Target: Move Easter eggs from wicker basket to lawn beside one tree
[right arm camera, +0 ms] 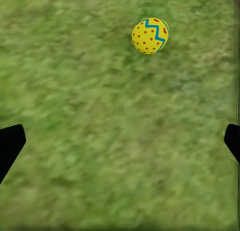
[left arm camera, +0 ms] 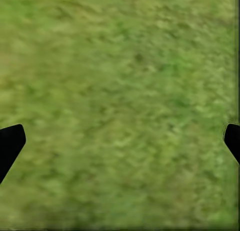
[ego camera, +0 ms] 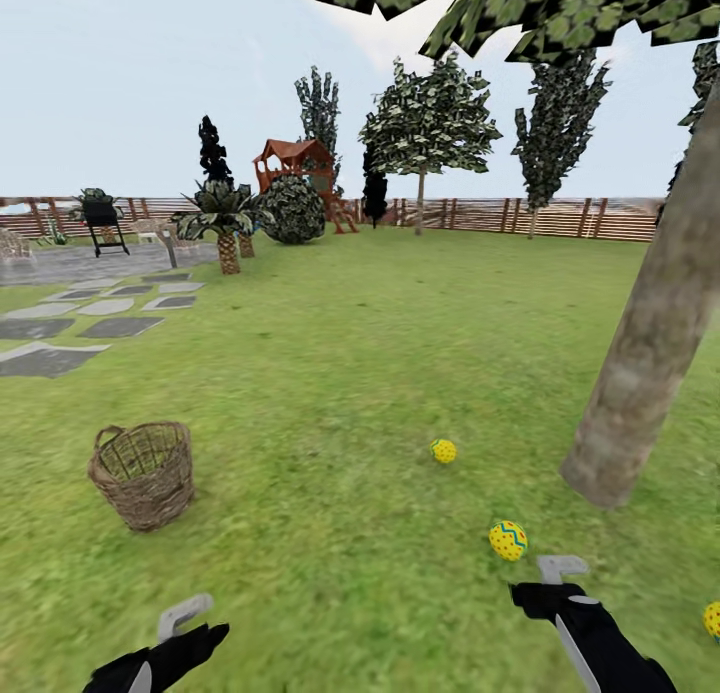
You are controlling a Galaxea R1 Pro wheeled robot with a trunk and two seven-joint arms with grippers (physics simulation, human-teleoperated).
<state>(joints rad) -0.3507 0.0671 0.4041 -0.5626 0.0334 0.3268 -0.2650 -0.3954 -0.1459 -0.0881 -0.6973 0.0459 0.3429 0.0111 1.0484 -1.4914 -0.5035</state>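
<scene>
Easter eggs (ego camera: pixel 508 539) lie on the lawn (ego camera: pixel 350 373) near the tree (ego camera: pixel 650 353); the wicker basket (ego camera: pixel 143 473) looks empty. Both claws hang spread, holding nothing, and the task is not done yet.

The wicker basket (ego camera: pixel 145 473) is showing a rough, open weave of light brown cane, matt throughout. The lawn (ego camera: pixel 350 373) is looking mottled and matt green. The tree (ego camera: pixel 650 343) trunk is showing coarse, blotchy grey-brown bark. The Easter eggs (ego camera: pixel 508 540) are appearing smooth, painted bright yellow with blue zigzags and red dots; one (right arm camera: pixel 150 35) is looking evenly matt. At ten o'clock, the stepping stones (ego camera: pixel 60 323) are looking flat, grey and dull. The fence (ego camera: pixel 560 218) is showing brown wooden slats.
</scene>
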